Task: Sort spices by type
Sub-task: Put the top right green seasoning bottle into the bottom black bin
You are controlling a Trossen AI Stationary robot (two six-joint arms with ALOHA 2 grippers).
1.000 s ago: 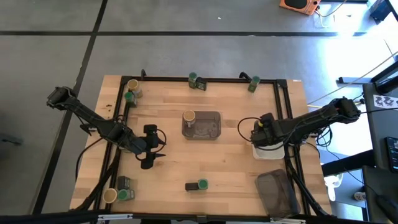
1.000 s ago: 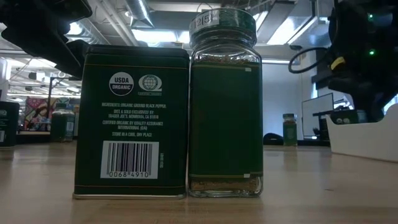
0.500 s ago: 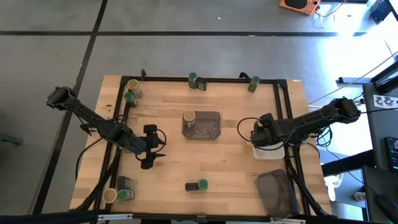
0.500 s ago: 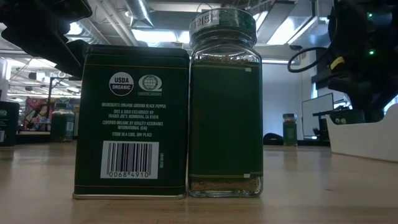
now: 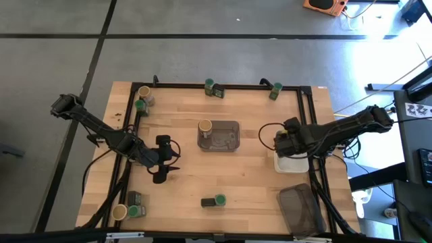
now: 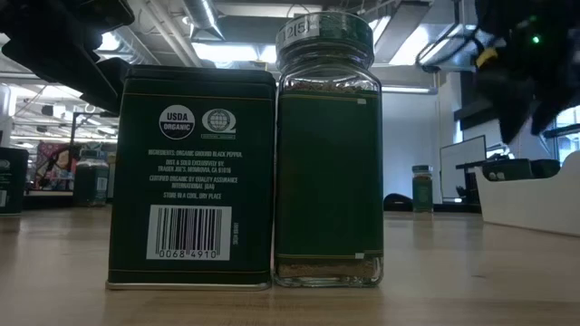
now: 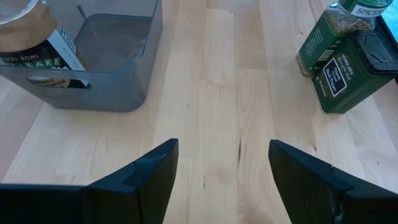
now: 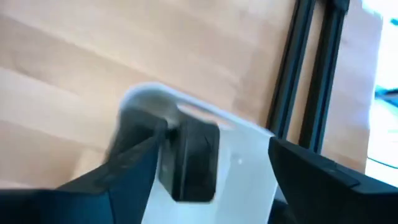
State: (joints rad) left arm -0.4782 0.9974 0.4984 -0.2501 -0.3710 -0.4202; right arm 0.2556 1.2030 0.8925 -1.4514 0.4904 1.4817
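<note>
A dark tin (image 8: 193, 163) lies in the white tray (image 8: 249, 171) at the table's right side. My right gripper (image 8: 214, 144) hangs open above it, a finger on each side and clear of it; in the high view it (image 5: 283, 143) stands over the tray's far end. My left gripper (image 7: 224, 167) is open above bare wood at the table's left (image 5: 162, 164). A tan-lidded jar (image 5: 204, 126) stands in the grey tray (image 5: 226, 137). A dark tin (image 6: 192, 177) and a green-lidded jar (image 6: 328, 154) stand side by side near the front edge.
More jars stand at the far edge (image 5: 212, 87) (image 5: 275, 90), the far left corner (image 5: 142, 94) and the near left corner (image 5: 121, 212). A dark tray (image 5: 301, 209) lies at the near right. A black frame (image 5: 310, 115) runs along the table's edges.
My right gripper has risen away from the white tray, most of it in the last half second. The dark tin has stayed in the tray.
</note>
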